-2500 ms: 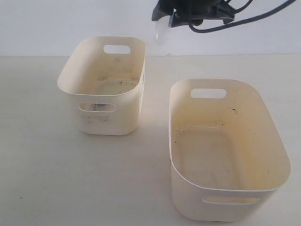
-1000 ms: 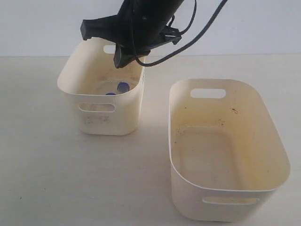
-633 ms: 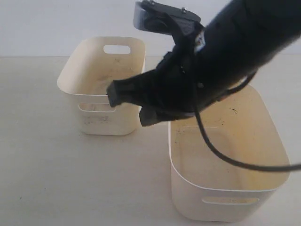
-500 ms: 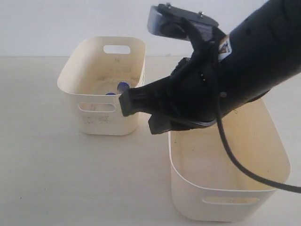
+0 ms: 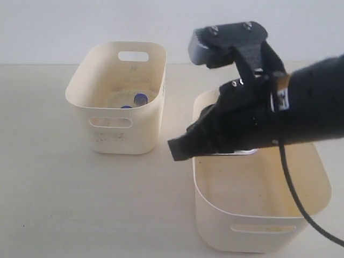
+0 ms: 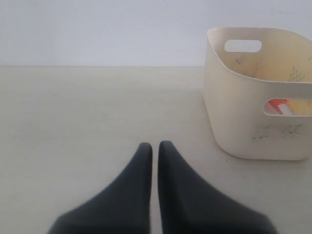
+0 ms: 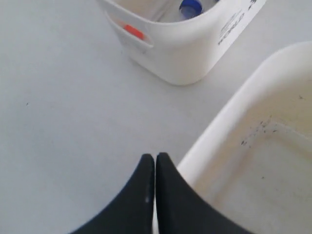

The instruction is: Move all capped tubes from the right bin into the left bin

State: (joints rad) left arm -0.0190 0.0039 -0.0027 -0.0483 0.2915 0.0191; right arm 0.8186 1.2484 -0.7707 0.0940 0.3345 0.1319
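Note:
The smaller left bin (image 5: 115,137) holds the capped tubes: two blue caps (image 5: 140,99) show on its floor. An orange-red cap (image 6: 278,105) shows through its handle cut-out, also seen in the right wrist view as the orange cap (image 7: 132,31) beside a blue cap (image 7: 191,6). The larger right bin (image 5: 258,217) shows no tube; the arm hides part of its floor. My right gripper (image 7: 155,157) is shut and empty above that bin's left rim (image 7: 229,122). My left gripper (image 6: 155,145) is shut and empty over bare table, off to one side of the left bin (image 6: 243,112).
Both bins stand on a pale beige table (image 5: 54,204) with a white wall behind. The black right arm (image 5: 269,118) with its cable hangs over the back half of the right bin.
The right arm has swung from above the left bin to the right bin's left rim. Blue caps now lie in the left bin.

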